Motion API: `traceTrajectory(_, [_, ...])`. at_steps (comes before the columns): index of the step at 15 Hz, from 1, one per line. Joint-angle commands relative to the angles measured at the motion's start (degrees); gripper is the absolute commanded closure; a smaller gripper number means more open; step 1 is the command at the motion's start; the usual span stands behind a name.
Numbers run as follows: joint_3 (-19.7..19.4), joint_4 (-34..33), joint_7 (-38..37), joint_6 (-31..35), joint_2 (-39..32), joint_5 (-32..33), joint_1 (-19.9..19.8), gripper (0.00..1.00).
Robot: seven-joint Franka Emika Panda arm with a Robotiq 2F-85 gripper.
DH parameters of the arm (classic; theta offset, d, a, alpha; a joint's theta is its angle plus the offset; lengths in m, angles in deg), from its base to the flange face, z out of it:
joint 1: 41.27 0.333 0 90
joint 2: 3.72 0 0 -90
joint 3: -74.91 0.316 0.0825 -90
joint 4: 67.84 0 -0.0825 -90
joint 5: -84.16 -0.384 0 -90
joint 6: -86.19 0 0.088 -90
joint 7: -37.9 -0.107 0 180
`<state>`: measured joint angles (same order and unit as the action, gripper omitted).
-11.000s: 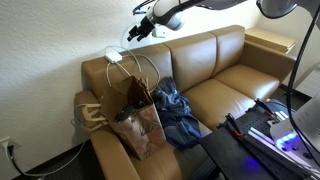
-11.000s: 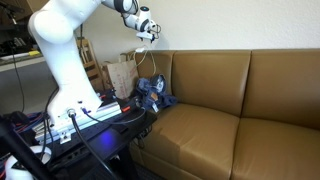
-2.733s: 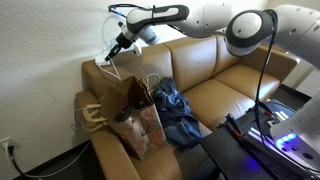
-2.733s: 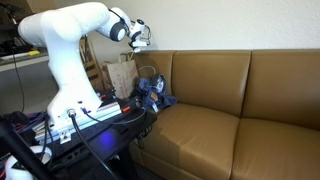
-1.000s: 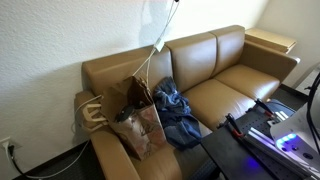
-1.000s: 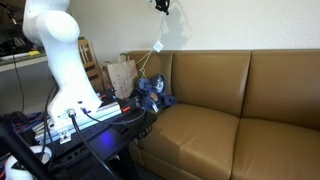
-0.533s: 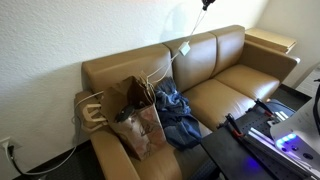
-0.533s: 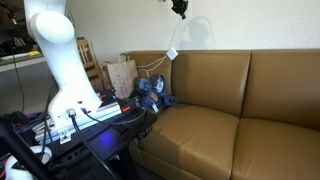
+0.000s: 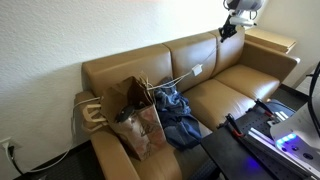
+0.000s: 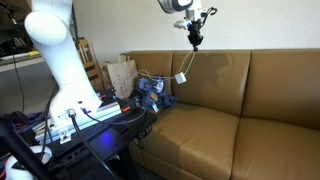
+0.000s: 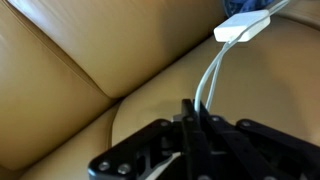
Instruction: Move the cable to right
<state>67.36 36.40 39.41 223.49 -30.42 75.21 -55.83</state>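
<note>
Gripper [image 9: 228, 29] is up over the sofa [image 9: 245, 82] backrest. The cable [image 10: 189, 60] drops from it to the plug [image 9: 197, 70], which dangles in front of the backrest. From there a strand trails across to the bag [image 9: 135, 125], beside the clothes [image 9: 178, 112]. The wrist view shows the grip: fingers [image 11: 186, 112] pinched tight on white cable strands, with the plug [image 11: 243, 28] beyond them.

A tan leather sofa [image 9: 215, 85] stands against a white textured wall [image 9: 60, 30]. Its cushions shine softly under an even indoor light. A light wooden side table [image 9: 272, 42] stands just beside one sofa arm. Low on the wall there is an outlet [image 9: 10, 148]. The same sofa [image 10: 250, 100] fills much of an exterior view.
</note>
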Motion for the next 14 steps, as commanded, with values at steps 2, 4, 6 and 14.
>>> traceTrajectory(2, [0.4, -1.6, 2.3, -0.6, -12.1, -1.0, -3.5, 0.99])
traceTrajectory(4, [1.9, -3.3, 3.9, 0.0, -18.9, -1.5, -4.6, 0.99])
traceTrajectory(6, [0.9, -0.9, 2.5, 0.0, -17.0, -0.4, -3.4, 0.96])
traceTrajectory(14, [-4.6, -4.2, -2.9, 1.6, -22.5, 6.8, 1.9, 0.5])
